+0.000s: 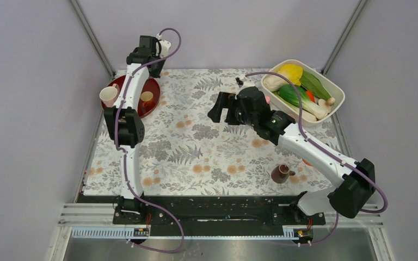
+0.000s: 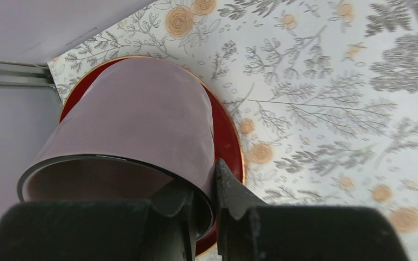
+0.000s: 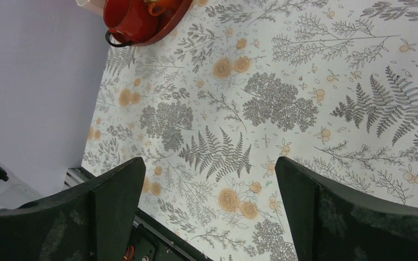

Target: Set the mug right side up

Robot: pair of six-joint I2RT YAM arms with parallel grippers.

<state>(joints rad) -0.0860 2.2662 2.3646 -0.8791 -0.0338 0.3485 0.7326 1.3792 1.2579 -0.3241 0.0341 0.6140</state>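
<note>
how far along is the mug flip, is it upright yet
Done: the left gripper is shut on the rim of the mug, and from the left wrist its mouth faces up and sideways, so the turn looks mostly made. In hand: the mug is tilted over the red tray; whether its base rests there is unclear. Left: stand it flat and let go. The right gripper is open, empty.

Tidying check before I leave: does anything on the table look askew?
Yes: the mug is tilted over the back of the red plate, mouth up and sideways, its rim pinched in the left gripper. Nothing else stands out.
</note>
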